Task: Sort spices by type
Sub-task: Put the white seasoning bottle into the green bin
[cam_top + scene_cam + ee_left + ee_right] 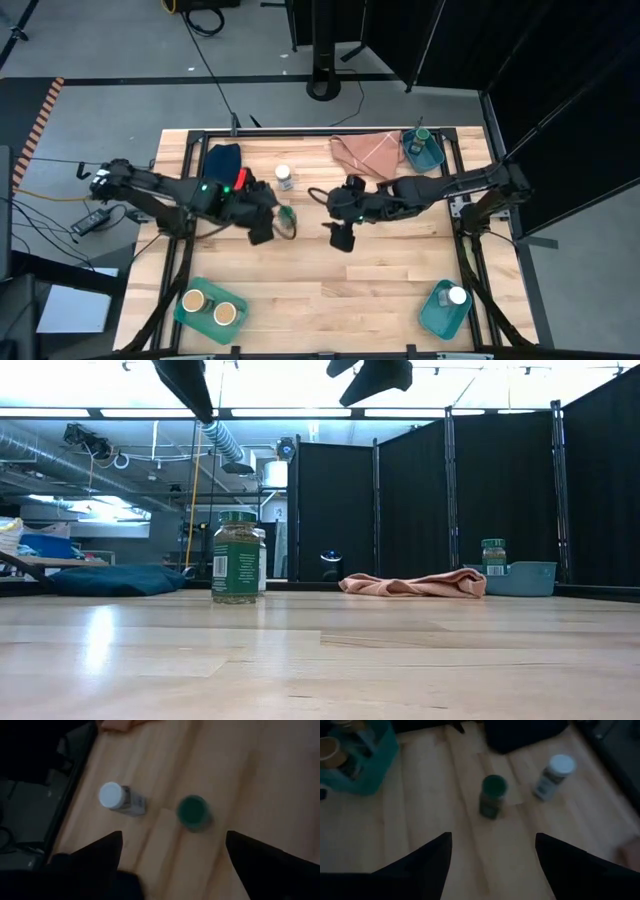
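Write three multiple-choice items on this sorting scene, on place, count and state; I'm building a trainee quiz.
1. Where are the tan-lidded jars? A on the pink cloth; B in a teal bin; C in a gripper.
2. How many jars stand outside the bins? A one; B two; C four.
3. The left gripper is: A open, empty; B shut on a jar; C shut on a cloth.

1 B: both sit in one bin.
2 B: only the white-lidded jar and green-lidded jar stand on the table.
3 A: its fingers stand apart above the green-lidded jar.
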Robot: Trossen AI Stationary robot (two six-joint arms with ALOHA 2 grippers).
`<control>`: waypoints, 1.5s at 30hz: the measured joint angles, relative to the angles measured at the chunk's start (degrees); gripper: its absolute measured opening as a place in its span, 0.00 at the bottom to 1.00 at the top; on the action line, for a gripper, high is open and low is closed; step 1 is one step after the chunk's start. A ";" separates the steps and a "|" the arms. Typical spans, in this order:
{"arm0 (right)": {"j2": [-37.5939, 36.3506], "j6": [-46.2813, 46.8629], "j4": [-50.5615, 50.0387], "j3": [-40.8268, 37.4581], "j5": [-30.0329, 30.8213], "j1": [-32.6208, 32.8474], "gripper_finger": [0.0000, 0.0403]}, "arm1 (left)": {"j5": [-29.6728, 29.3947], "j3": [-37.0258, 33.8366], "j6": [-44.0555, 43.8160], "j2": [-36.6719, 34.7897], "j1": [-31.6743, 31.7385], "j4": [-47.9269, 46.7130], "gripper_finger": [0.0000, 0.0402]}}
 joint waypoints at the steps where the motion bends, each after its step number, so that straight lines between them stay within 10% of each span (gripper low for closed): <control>1: -0.31 0.00 -0.25 0.00 0.53 -0.13 0.73 | -0.02 -0.72 1.02 -0.04 1.32 1.33 0.88; 26: -5.05 5.58 -10.26 0.00 2.35 2.15 0.73 | 21.47 -11.19 25.91 0.03 35.12 27.76 0.78; 45: -4.94 6.51 -14.73 -0.04 3.05 2.15 0.72 | 30.22 -11.56 38.75 3.12 38.48 28.60 0.78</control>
